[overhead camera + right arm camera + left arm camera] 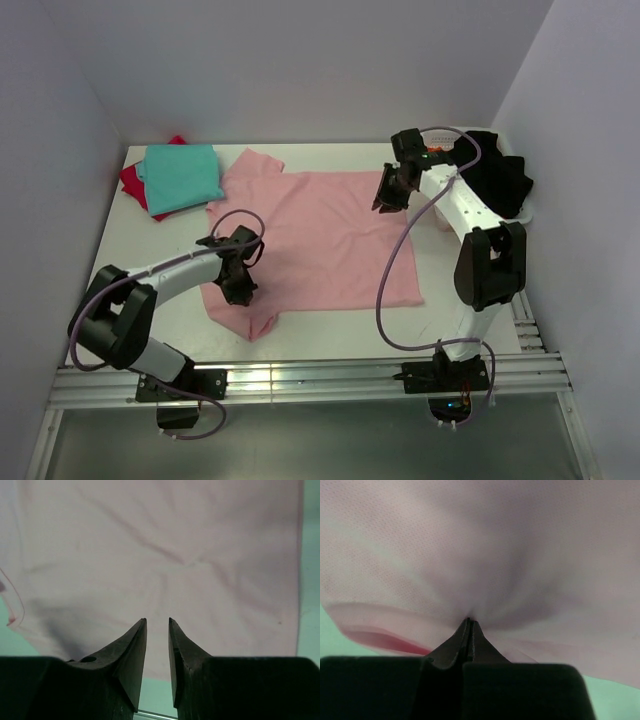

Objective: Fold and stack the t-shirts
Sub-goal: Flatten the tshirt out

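The light pink t-shirt (320, 235) lies spread flat across the middle of the table. My left gripper (240, 285) is at its near-left part, and in the left wrist view (468, 621) its jaws are shut on a pinch of the pink cloth (485, 545). My right gripper (387, 198) is open and empty above the shirt's far right edge; in the right wrist view (157, 622) the pink shirt (160, 555) lies flat below. The folded teal t-shirt (180, 177) lies on the red t-shirt (130, 180) at the far left.
A black cloth heap (500, 175) sits at the far right by the wall. White walls close in the table (340, 335) on the left, back and right. A metal rail (300, 380) runs along the near edge.
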Controlling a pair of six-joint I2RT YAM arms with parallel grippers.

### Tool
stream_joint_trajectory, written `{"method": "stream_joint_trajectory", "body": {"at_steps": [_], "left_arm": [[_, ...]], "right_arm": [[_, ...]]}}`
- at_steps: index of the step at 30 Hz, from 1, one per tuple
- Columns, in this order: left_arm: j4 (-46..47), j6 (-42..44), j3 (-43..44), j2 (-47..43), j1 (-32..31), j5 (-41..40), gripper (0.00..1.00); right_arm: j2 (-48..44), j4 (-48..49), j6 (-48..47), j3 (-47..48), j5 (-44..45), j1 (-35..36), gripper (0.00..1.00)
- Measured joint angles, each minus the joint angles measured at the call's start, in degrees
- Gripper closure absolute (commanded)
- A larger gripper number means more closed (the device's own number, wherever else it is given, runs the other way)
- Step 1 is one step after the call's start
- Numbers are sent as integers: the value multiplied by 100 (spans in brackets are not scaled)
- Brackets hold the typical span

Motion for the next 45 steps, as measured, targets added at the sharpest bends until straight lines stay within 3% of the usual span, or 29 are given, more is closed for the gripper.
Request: {"method": "stream_joint_trajectory", "body": {"at_steps": [9,17,34,45], "left_arm": [[-382,-352,-844,-1093,-107,-9,100],[-586,-649,-925,-1947,-321,-61,100],[-546,-997,-1141,-1532,-544,-57,100],[-1803,-1971,-1316,-1941,-1134,254,97]], "right_arm": [[-2,44,-111,-710,-28,-302,71],[-4,157,-186,-1150,-66,-330,72],[-452,302,-398,-1600,-142,-396,74],[-601,328,-428,-1886,-236,-470,74]]}}
